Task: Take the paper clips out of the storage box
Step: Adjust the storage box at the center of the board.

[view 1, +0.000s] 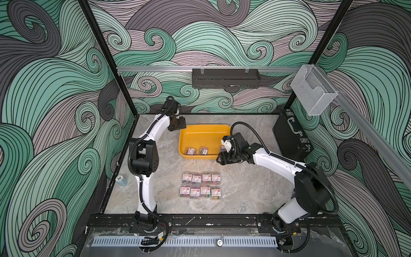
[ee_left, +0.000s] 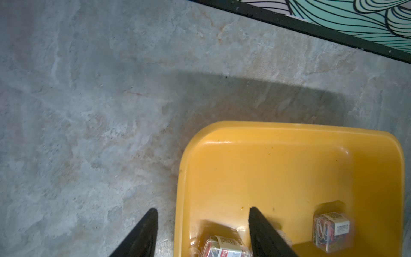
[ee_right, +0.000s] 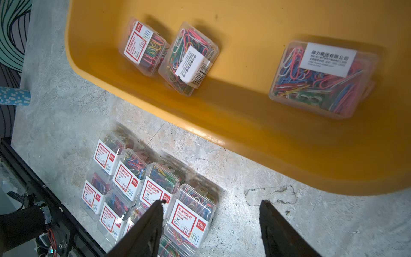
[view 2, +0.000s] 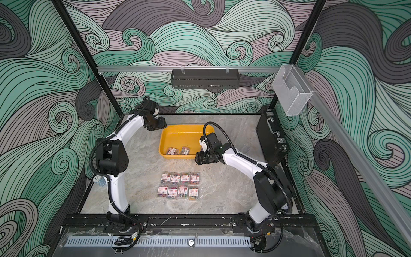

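The cell has green-and-grey wave-patterned walls, and the work surface is a grey marbled desk. Use the yellow storage box at the middle of the desk as your reference for every position below.

**Contents of the storage box.** You will find three clear packs of paper clips inside, all along the near wall. Two lie side by side toward the left arm's end. The third lies apart toward the right arm's end, and in both top views the right arm partly hides it.

**Packs outside the storage box.** Eight more packs lie on the desk in front of the near wall, well apart from it. They sit label-up, edge to edge, in two rows of four.

**Left gripper**. It hangs at the far corner of the storage box on the left arm's side. The fingers are spread and hold nothing. One finger is over the desk outside the rim, the other over the box floor.

**Right gripper**. It hovers just outside the near wall, at the right arm's end of the storage box, above the desk. The fingers are spread and hold nothing.

**Surroundings.** A black briefcase stands on edge well beyond the storage box on the right arm's side. A white mesh bin hangs on the wall rail above the briefcase.
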Controlling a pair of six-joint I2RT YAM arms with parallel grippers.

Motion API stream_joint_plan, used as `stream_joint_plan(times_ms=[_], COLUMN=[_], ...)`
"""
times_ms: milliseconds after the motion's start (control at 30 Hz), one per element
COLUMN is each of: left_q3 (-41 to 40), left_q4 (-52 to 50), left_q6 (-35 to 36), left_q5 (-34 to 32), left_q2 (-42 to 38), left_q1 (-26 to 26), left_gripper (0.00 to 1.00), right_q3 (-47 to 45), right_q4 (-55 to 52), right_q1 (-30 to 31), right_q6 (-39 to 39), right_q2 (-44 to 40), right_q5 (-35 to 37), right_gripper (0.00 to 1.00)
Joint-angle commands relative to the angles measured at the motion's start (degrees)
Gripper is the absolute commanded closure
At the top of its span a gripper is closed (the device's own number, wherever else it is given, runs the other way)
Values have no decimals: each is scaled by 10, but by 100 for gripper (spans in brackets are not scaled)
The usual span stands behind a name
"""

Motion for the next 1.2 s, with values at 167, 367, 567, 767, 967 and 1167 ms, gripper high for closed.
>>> stream_joint_plan(times_ms=[167, 367, 567, 767, 967, 1167], left_q3=[190, 241, 260, 253, 138, -17], left_q4=[-36, 5, 17, -35, -28, 24], left_q6=[94, 85, 68, 79, 60, 41], left_q5=[104, 168, 196, 200, 167, 149], left_q2=[150, 211, 231, 217, 147, 52], left_q1=[10, 9, 6, -3, -9, -20], left_gripper=[36, 35, 35, 36, 38, 38], right_q3=[-4, 7, 32, 66, 132, 208], right_q4=[22, 40, 46, 60, 41, 12], right_q1=[3, 3, -6, -40, -66, -89], right_q6=[28, 39, 41, 35, 14, -4], right_q2=[18, 42, 76, 114, 165, 214], right_q5=[-33, -40, -47, -61, -68, -74], right_gripper=[24, 19, 16, 14, 14, 14])
